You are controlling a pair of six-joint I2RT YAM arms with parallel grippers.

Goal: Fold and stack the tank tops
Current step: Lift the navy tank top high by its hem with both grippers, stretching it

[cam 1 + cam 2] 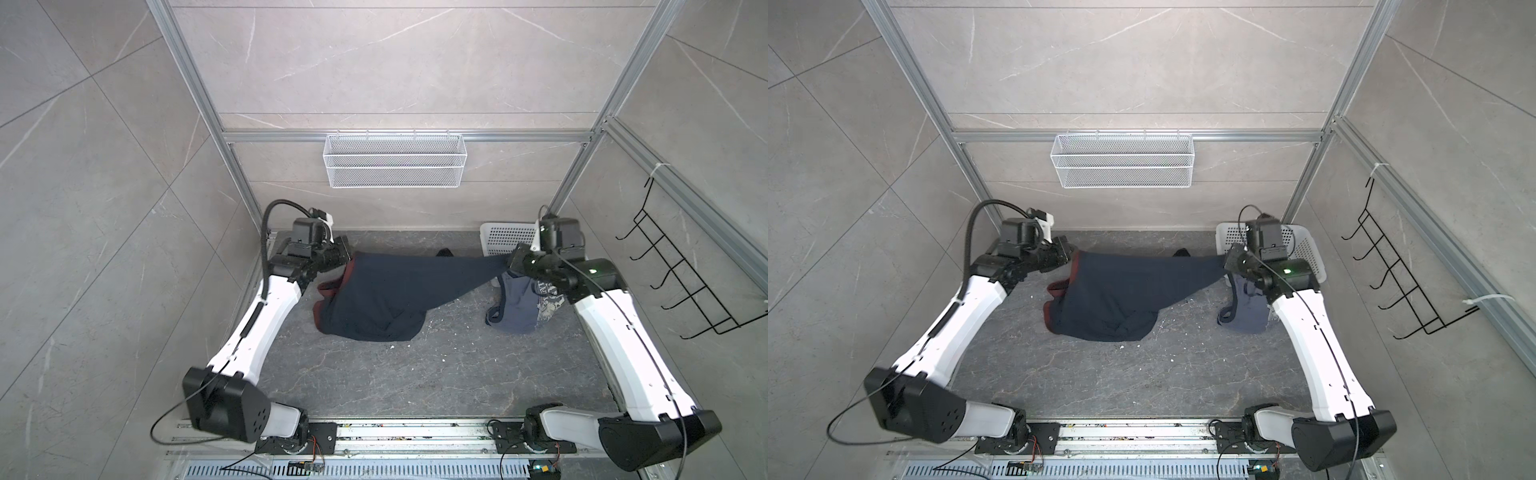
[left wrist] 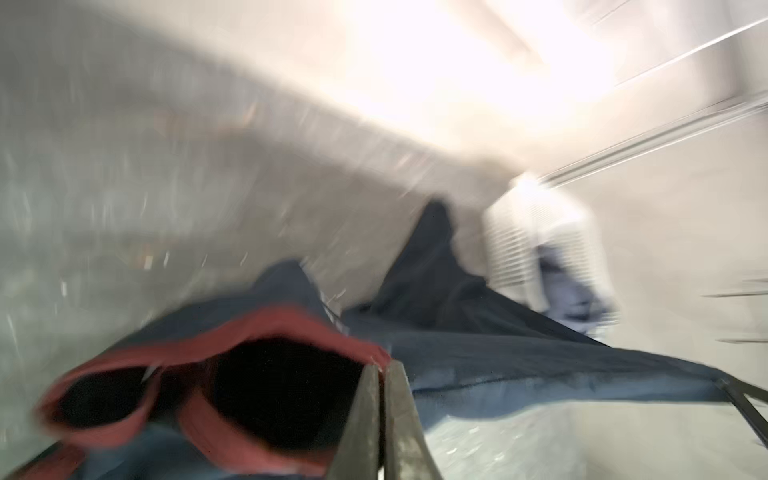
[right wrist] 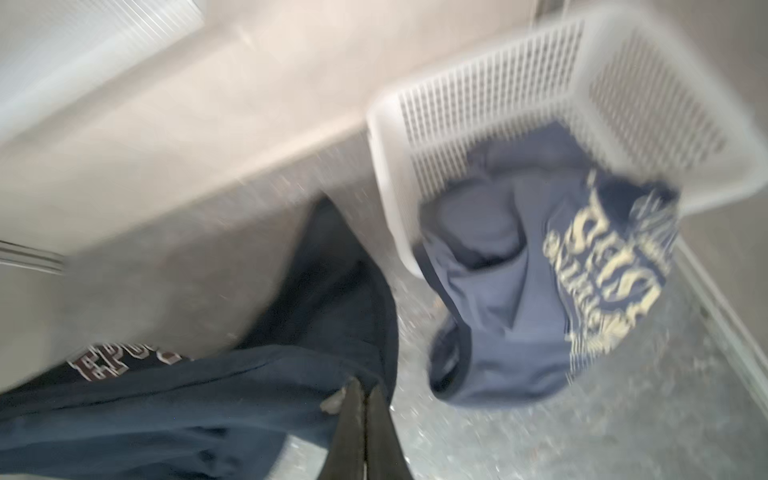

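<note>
Both end effectors are shut on cloth. The left end effector (image 2: 383, 368) has its jaws together on one end of the navy tank top (image 1: 386, 295), and the right end effector (image 3: 365, 386) is clamped on the opposite end, a plain dark edge.

The bench (image 1: 415, 374) doesn't carry everything. Across its far half the navy top is strung between my two grips. Its upper edge is pulled fairly taut, and the rest sags and bunches onto the surface.

The white basket (image 1: 505, 239) sits in the far right corner. The slate-blue tank top (image 1: 519, 307) spills out of it onto the bench, crumpled, beside the right arm.

I judge both garments light, limp and stretchy. They will droop from any pinch and won't hold a crease by themselves, so two spread grips along one edge should work better than one in the middle.

The maroon trim (image 2: 299, 318) looks thicker than the body cloth and less likely to slip. I would hold there and at the hem corners. Both wrist views are blurred, so I can't tell how many layers each pinch holds.
</note>
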